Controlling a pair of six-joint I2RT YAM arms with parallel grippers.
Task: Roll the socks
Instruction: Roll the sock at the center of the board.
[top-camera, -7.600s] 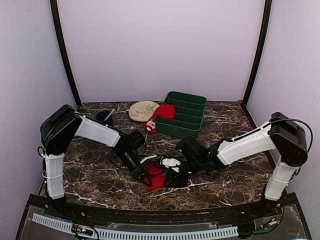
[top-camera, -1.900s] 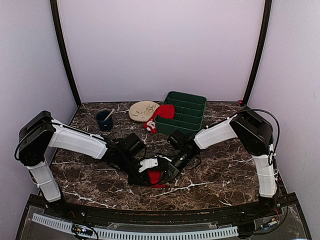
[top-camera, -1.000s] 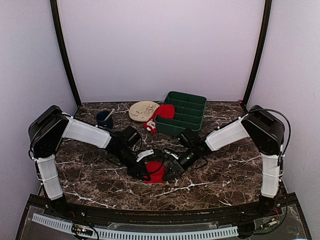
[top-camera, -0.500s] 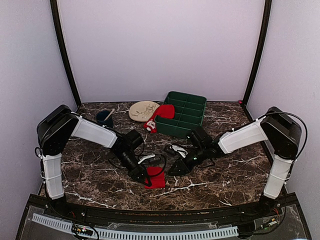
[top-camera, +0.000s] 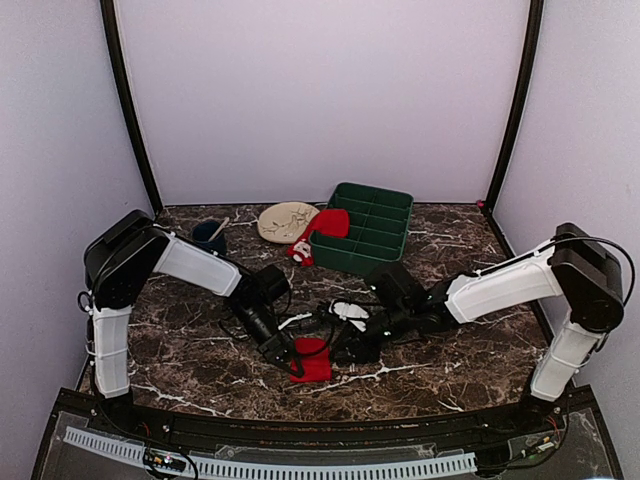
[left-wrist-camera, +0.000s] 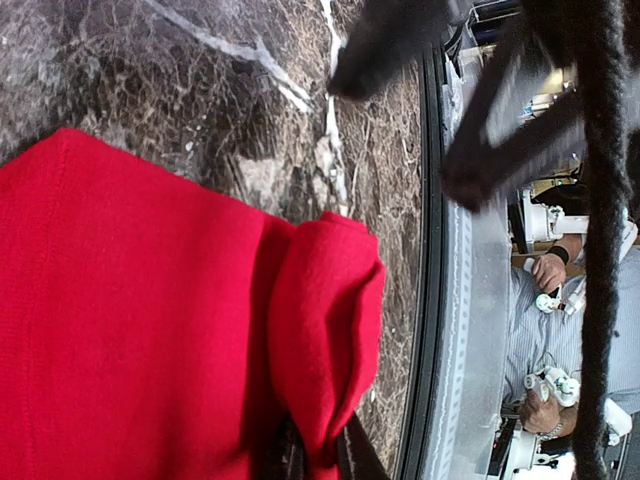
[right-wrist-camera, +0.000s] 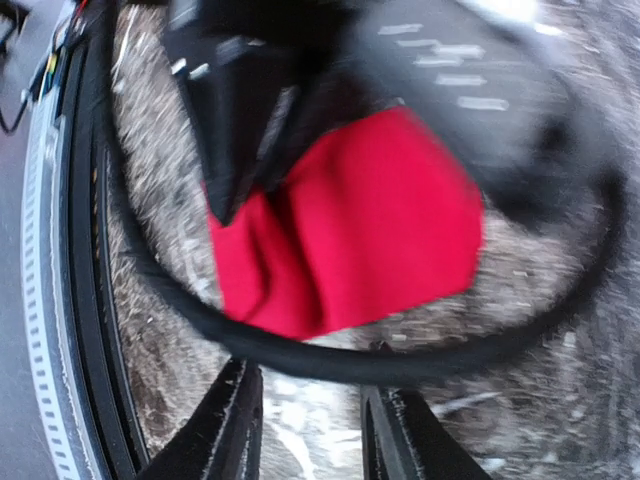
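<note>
One red sock (top-camera: 315, 362) lies flat on the marble near the front edge. My left gripper (top-camera: 291, 357) is shut on a fold at its left edge. In the left wrist view the pinched fold of that sock (left-wrist-camera: 325, 330) rises from between the two fingers of my left gripper (left-wrist-camera: 315, 455). My right gripper (top-camera: 347, 351) hovers just right of the sock, open. In the right wrist view the right gripper (right-wrist-camera: 312, 425) has only marble between its fingers, and the sock (right-wrist-camera: 380, 225) lies beyond them. A second red sock (top-camera: 330, 222) with a white patterned end hangs over the tray's left corner.
A green compartment tray (top-camera: 385, 215) stands at the back, with a beige plate (top-camera: 285, 221) and a dark blue cup (top-camera: 208, 238) to its left. A black cable (right-wrist-camera: 350, 362) crosses between the right fingers and the sock. The table's front rim (left-wrist-camera: 432, 300) runs close by.
My right gripper left the sock, drew back to the right, and has now come close to it again, a little less open. The left gripper has kept its hold on the sock's edge.
</note>
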